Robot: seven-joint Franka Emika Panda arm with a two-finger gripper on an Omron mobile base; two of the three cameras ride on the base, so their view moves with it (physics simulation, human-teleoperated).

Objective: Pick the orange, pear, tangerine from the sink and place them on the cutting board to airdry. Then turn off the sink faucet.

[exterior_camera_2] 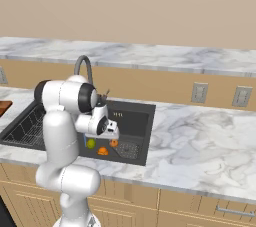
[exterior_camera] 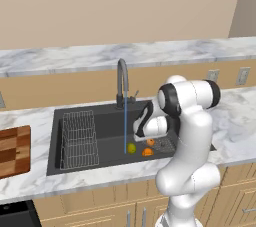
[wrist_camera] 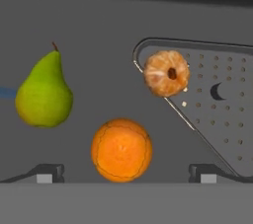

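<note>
1. Step: first pick. Gripper point(wrist_camera: 123, 171) released, jaws wide, empty, over the sink point(exterior_camera: 100, 113).
2. All fruit on the sink floor: orange point(wrist_camera: 121, 149) between the fingertips, pear point(wrist_camera: 44, 93) left of it, tangerine point(wrist_camera: 166, 73) on the drain grate point(wrist_camera: 217, 114) corner.
3. Next, likely: lower straight, clench on orange.
4. Left base view adds the cutting board point(exterior_camera: 12, 150) left of the sink, and the faucet point(exterior_camera: 122, 82) running.

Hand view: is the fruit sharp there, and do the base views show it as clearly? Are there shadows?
Hand view: the pear, orange and tangerine are sharp, evenly lit, with no glare and hardly any cast shadow. Left base view: the fruit in the sink is tiny and soft. Right base view: likewise small, partly behind the arm.
</note>
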